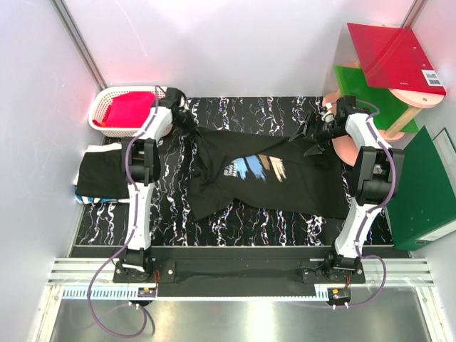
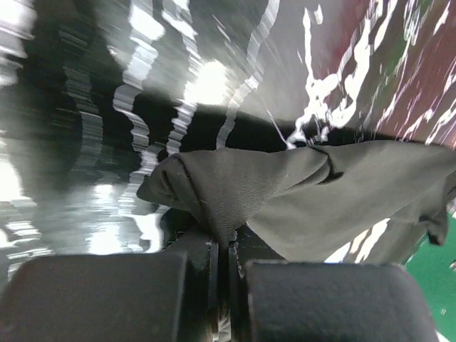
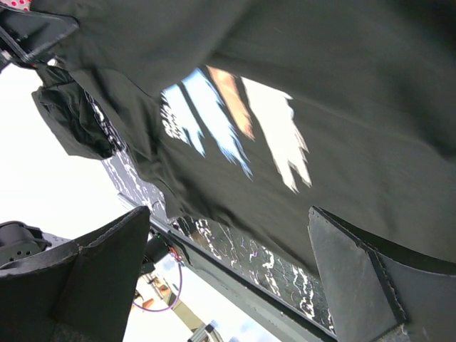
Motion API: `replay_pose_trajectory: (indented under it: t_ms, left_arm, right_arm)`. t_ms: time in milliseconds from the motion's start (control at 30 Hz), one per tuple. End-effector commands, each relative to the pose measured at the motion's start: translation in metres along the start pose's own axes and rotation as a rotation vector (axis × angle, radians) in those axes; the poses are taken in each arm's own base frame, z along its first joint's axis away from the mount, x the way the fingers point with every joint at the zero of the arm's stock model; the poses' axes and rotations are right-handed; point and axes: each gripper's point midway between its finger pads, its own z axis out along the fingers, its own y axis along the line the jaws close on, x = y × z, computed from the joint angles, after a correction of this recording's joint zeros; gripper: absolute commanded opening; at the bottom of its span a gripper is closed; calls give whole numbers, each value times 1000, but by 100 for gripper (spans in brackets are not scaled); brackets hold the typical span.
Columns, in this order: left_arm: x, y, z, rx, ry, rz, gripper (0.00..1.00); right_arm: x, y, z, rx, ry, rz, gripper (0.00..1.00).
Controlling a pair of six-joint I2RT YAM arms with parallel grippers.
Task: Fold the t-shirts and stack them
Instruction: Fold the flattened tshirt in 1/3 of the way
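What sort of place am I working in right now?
Most likely a lab test cell, not a home: plain white panel walls on aluminium framing, and a marbled mat with a shirt spread on it.

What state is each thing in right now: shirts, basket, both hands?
printed shirt: unfolded, spread wrinkled on the table, print up.
black pile: folded, at the table's left edge.
left hand: shut on a bunched corner of the printed shirt.
right hand: open, over the printed shirt's far right edge, holding nothing.
basket: upright, red cloth inside.
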Motion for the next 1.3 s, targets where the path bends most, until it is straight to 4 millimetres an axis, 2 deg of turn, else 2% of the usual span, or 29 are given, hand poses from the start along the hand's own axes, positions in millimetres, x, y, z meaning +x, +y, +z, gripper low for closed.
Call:
replay_pose_trajectory:
  t_ms: [0,133,233,267,300,367,400,433,500,567,767,1067,1233,1267]
  left_arm:
    - [-46,17,-25,-22,-133,-29,0]
    - [-58,32,-36,-31,-157,-51,0]
    - [-61,34,-39,-3,-151,-63,2]
    - [-61,31,-41,6,-152,-54,17]
    - [-61,30,-44,7,-156,-43,42]
    - [-65,24,-61,0,-191,-5,60]
    - [-63,24,-65,-11,-196,3,92]
    - [-65,14,-82,-1,-228,44,94]
    - [-65,9,-91,7,-247,76,99]
    - [-64,5,-100,11,-256,101,99]
    - [-37,16,-73,11,-153,70,99]
    - [12,12,-46,-75,-59,196,99]
    - [28,35,-23,-197,-8,208,99]
    - [32,34,-20,-202,5,211,99]
  right_arm:
    - [-4,8,-3,-35,-4,-18,100]
    - [-4,8,-2,-39,-1,-20,100]
    - [-7,3,-3,-4,-17,-22,99]
    - [-7,2,-4,6,-23,-25,100]
    - [-9,2,-5,19,-32,-30,100]
    - [-12,-2,-10,60,-58,-51,100]
    - [-13,-3,-11,74,-67,-60,100]
    - [-13,-6,-12,99,-74,-64,100]
    - [-13,-7,-11,109,-72,-67,100]
    - [-11,-8,-8,109,-58,-61,100]
    - [-13,-5,-4,92,-48,-54,100]
    - [-9,-7,-3,90,-37,-50,100]
    - [-9,-5,-4,82,-37,-51,100]
    - [-9,-5,-4,82,-37,-52,100]
